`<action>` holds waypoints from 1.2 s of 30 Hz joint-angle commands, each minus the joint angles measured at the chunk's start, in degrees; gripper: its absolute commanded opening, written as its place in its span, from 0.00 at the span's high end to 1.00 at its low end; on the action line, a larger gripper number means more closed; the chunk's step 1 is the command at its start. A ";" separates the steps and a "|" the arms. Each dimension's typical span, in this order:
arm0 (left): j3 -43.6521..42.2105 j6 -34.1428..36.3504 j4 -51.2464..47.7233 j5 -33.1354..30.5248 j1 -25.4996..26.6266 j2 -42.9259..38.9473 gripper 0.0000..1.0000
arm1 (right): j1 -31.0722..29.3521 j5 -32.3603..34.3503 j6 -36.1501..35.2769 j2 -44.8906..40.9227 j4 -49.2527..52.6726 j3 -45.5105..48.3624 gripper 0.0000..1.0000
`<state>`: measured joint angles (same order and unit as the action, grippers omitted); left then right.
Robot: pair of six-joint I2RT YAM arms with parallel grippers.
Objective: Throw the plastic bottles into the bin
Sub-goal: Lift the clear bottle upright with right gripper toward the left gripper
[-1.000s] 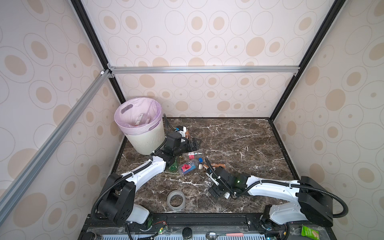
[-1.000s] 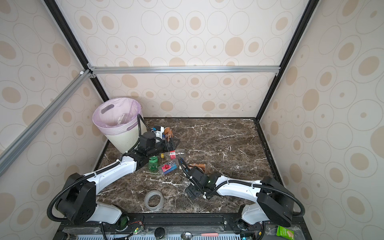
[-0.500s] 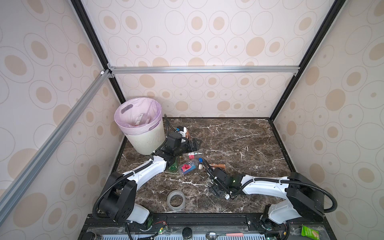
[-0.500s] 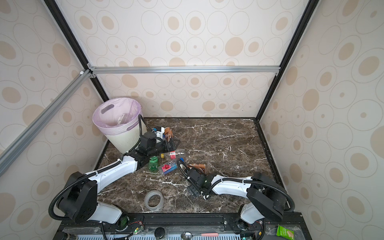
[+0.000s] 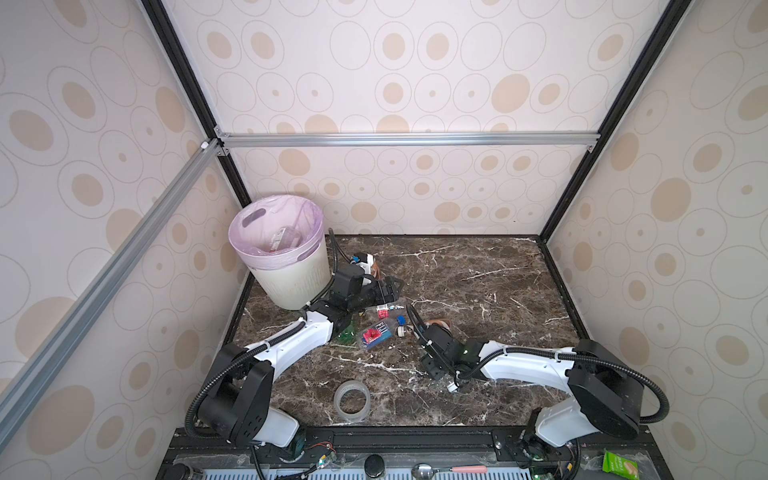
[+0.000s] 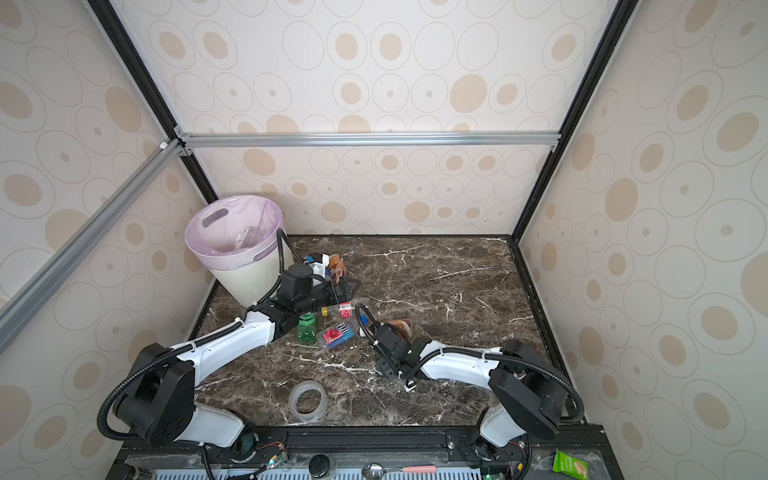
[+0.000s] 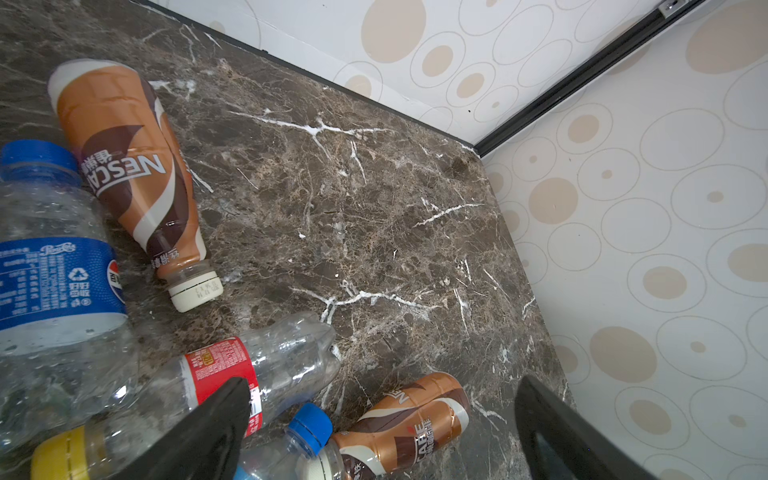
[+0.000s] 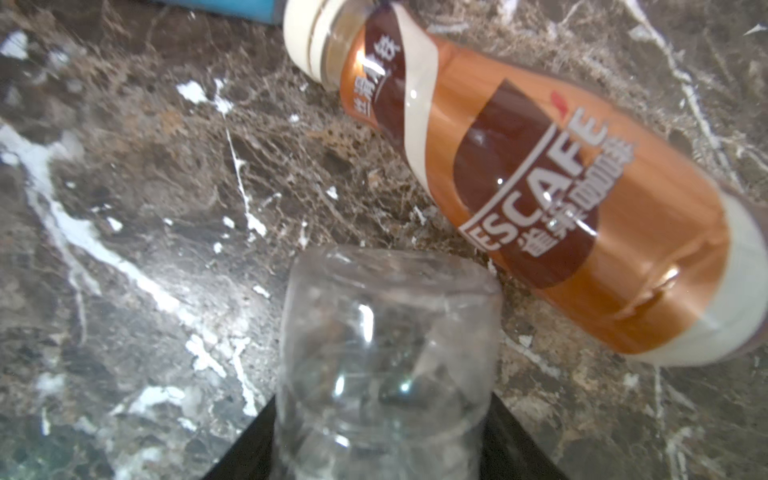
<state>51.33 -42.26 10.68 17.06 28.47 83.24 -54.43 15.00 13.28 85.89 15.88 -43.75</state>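
Two grippers over the dark marble table (image 5: pixel 478 282), the right low in among the plastic bottles (image 6: pixel 340 309), the left held higher above them. Right gripper (image 8: pixel 382 440) partway closed onto a clear bottle (image 8: pixel 386 345) – one black finger (image 8: pixel 249 453) against each side of it, base pointing away from the wrist camera, body down on the marble. Just beside that base, a cream-capped, brown-wrapped coffee bottle (image 8: pixel 561 199) on its side. Left gripper (image 7: pixel 381 381) spread wide and empty, nothing but marble and loose bottles below: a second brown bottle (image 7: pixel 124 166), a blue-labelled bottle (image 7: pixel 50 282) right beside it, a red-labelled bottle (image 7: pixel 232 370) with a yellow cap (partly hidden behind one finger). Bin (image 5: pixel 291 278) upright at the far left corner of the table, pale lilac liner folded over the rim, a few thrown bottles (image 5: pixel 284 239) inside – just left of the left gripper in both top views. Green bottle (image 6: pixel 307 328) and a red-and-blue-labelled bottle (image 6: pixel 334 334) between the two arms. Clear tape ring (image 5: pixel 352 401) alone near the front edge, well apart from the rest.
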 commanded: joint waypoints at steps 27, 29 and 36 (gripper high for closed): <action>-3.11 -4.76 13.42 5.49 -1.20 -4.74 0.01 | 20.13 -10.73 8.79 1.65 3.32 -34.10 0.43; -3.75 -4.85 15.52 6.89 -1.15 -4.93 0.01 | 20.79 -11.50 10.14 3.73 3.00 -37.20 0.43; -2.76 -5.22 21.30 12.77 0.23 -2.73 0.01 | 21.38 -14.22 14.70 9.12 0.08 -43.39 0.43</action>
<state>47.29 -46.81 27.09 26.48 28.12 79.85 -33.28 2.72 24.75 93.82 17.34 -84.75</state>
